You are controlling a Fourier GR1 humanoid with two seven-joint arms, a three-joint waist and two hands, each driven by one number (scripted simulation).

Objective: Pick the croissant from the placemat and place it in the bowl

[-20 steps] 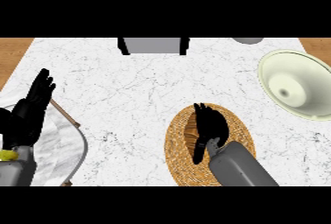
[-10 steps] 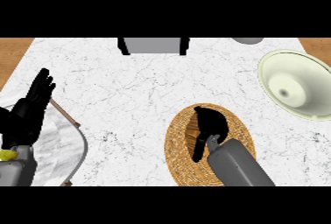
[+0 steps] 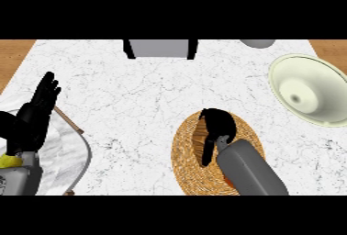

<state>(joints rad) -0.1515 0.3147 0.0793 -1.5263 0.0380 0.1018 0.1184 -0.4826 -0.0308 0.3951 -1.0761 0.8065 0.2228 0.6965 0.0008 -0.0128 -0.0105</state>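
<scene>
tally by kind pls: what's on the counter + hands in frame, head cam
Placemats: 1, woven
Bowls: 1, cream
Hands: 2, left hand, right hand
Grey box at far edge: 1
Grey round thing at far edge: 1
Croissants: 1, partly visible
Total: 7

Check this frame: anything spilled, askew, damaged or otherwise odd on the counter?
Nothing stands out. The bowl sits upright and empty at the right edge, the woven placemat lies flat, and the right hand curls over it, hiding part of the croissant. The left hand rests open at the left.
</scene>
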